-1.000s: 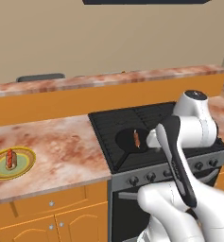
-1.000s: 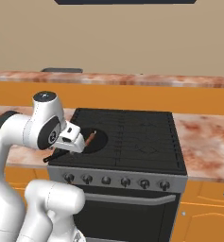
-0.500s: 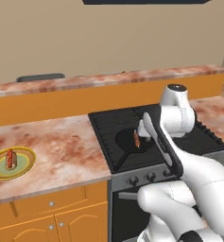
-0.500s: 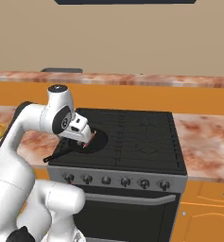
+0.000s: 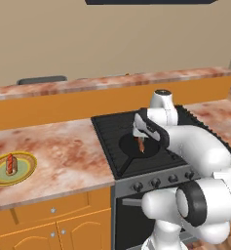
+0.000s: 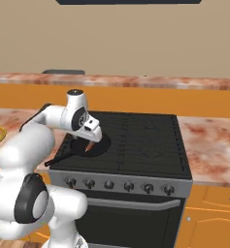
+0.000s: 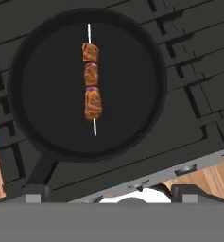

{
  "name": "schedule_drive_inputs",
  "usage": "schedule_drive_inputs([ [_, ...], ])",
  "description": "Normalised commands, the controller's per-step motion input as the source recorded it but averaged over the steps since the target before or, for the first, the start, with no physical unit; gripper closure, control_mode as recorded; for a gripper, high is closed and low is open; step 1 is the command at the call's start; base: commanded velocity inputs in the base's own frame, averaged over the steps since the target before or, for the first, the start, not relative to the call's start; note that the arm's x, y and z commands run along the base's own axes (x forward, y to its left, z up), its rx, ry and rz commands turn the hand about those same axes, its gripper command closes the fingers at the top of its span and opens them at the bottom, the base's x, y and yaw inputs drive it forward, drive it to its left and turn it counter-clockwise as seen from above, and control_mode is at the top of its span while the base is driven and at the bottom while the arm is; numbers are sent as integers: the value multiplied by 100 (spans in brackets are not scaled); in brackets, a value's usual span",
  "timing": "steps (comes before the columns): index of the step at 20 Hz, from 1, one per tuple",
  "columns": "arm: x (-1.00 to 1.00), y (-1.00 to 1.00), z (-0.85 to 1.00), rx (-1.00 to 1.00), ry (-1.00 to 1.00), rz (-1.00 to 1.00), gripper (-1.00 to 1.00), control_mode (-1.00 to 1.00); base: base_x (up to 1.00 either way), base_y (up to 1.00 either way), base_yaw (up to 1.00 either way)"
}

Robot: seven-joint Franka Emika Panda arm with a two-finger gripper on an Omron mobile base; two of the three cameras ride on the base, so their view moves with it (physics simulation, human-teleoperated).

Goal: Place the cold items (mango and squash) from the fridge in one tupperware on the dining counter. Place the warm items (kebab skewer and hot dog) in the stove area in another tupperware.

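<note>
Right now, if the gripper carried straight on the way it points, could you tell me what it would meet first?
Most likely the kebab skewer lying in the black pan on the stove; the open gripper points down at it, though depth is unclear.

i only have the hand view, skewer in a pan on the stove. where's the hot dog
Observer: The hot dog lies on a yellow-green plate on the counter left of the stove.
Operator: ok and the dark tray for it
Observer: The dark grey tray sits on the long counter behind the stove, toward its left end.
Operator: how do i sit over the pan
Observer: From the side, the jaws stand open and hang close above the pan, clear of the kebab skewer.
</note>
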Motion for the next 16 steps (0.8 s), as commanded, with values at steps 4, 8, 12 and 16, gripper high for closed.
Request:
schedule_drive_inputs([
  [4, 99, 2, -19, 0, 18, -5, -100, -100, 0, 0, 0],
  [8, 95, 0, -14, 0, 12, -1, -100, -100, 0, 0, 0],
  [12, 23, -1, -54, 0, -2, 2, -100, -100, 0, 0, 0],
  [16, -9, 0, -58, 0, -10, 2, -100, -100, 0, 0, 0],
])
